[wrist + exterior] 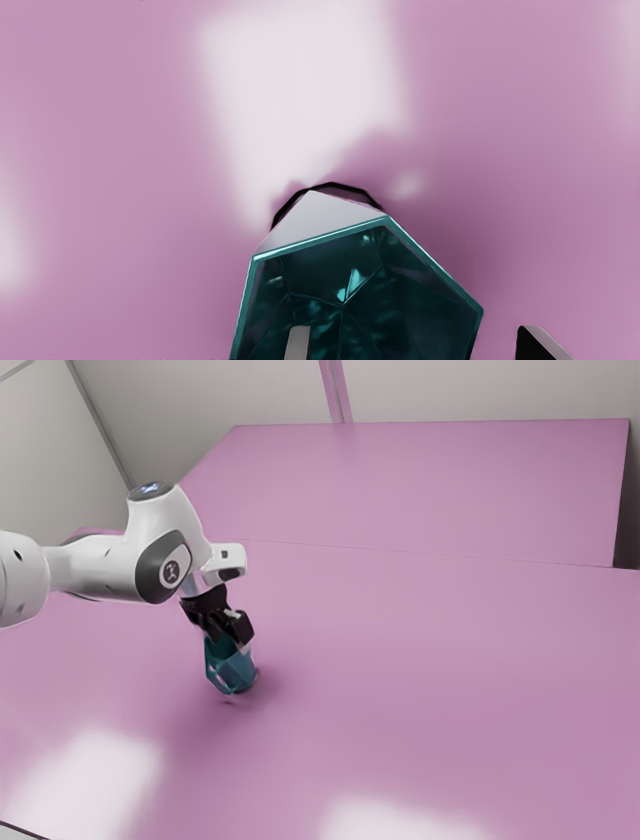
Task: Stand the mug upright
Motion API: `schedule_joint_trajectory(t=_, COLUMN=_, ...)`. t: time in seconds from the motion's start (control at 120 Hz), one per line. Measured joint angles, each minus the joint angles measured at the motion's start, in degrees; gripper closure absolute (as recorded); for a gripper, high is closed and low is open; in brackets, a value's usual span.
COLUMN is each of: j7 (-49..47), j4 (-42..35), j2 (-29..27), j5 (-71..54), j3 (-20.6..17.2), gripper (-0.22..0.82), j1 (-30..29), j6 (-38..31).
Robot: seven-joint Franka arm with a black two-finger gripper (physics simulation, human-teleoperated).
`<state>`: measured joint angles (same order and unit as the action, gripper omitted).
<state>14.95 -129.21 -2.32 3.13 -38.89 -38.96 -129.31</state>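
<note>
White arm (172, 520), black fingers (241, 628) at top of teal mug (232, 670) — pink table (430, 660), pale wall (220, 400)

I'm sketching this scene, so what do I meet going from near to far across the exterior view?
Pale glare on the pink tabletop, teal faceted mug, thin seam, light grey wall.

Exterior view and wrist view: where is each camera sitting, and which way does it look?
Exterior view: off at my arm's side, looking down across the pink table; my white arm comes in from this view's left, with my black gripper at its end.
Wrist view: on my hand, looking past the gripper at the tabletop and into the mug's open top; my two fingertips peek in at the bottom edge.
Both share: the blue-green mug, the pink table and my gripper.
</note>
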Motion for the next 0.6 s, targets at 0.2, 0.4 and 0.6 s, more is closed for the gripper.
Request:
schedule_joint_trajectory(t=0.2, j7=-0.8, j4=2.5, j2=-6.0, j5=0.5, j3=-0.6, gripper=0.07, j1=0.6, j6=3.5)
schedule_joint_trajectory(t=0.4, j7=-0.7, j4=15.8, j2=-4.7, j5=1.0, j3=-0.5, gripper=0.03, j1=0.0, j6=10.8)
schedule_joint_trajectory(t=0.6, j7=-1.0, j4=32.0, j2=-0.4, j5=0.7, j3=-0.1, gripper=0.01, j1=0.1, j6=22.6)
